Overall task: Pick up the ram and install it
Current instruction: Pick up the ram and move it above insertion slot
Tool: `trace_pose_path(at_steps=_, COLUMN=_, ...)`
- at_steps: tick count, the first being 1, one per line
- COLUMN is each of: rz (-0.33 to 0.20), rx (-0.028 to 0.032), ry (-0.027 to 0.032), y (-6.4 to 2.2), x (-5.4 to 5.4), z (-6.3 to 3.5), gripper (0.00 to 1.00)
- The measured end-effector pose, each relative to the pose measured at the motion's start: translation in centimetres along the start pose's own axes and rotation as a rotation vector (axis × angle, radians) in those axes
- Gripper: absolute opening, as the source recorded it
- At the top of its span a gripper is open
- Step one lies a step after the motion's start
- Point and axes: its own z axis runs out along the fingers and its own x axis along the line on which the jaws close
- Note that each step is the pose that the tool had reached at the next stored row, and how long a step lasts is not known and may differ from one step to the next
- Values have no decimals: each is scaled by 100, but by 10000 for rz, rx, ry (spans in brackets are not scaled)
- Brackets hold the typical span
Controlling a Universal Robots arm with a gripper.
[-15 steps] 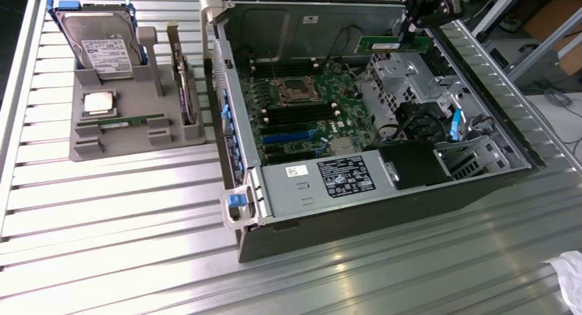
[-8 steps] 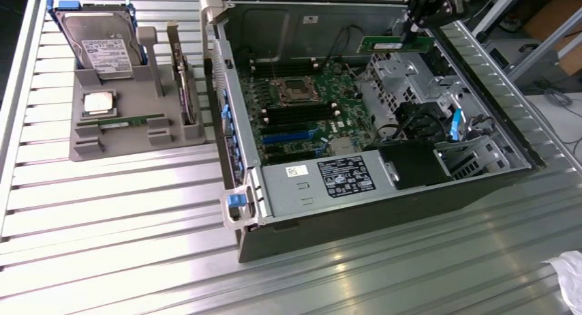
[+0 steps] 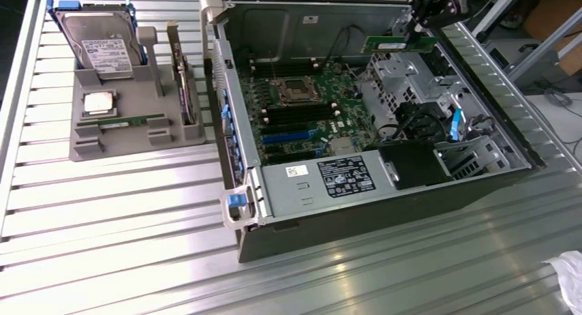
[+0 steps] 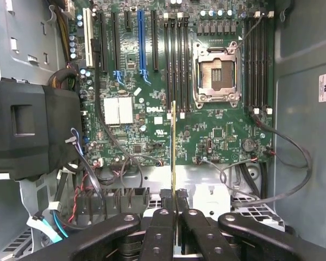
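The gripper (image 3: 416, 30) is clamped on the ram (image 3: 399, 44), which hangs in the upper right of the exterior view, above the open case (image 3: 272, 22) and well clear of the board (image 3: 309, 124). The stick is lifted but not seated.

To do this step well, I judge the ram's long edge must line up with 1 of the black slots (image 4: 176, 54) beside the socket (image 4: 216, 73). It should also stay upright and keep off the loose cables (image 4: 307, 163).

The wrist view adds alignment. There the ram (image 4: 174, 147) is edge-on, a thin line between the 2 fingers (image 4: 158, 231), parallel to the slots. The exterior view adds its height over the case, plus the grey tray (image 3: 91, 148) with the drive (image 3: 105, 46) at upper left.
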Motion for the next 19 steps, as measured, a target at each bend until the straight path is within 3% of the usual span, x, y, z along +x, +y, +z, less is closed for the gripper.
trace_pose_path(at_steps=10, rz=1, rx=0, ry=5, y=-91, x=-3, z=3, gripper=12)
trace_pose_path(at_steps=19, rz=-1, rx=0, ry=5, y=24, x=1, z=1, gripper=12)
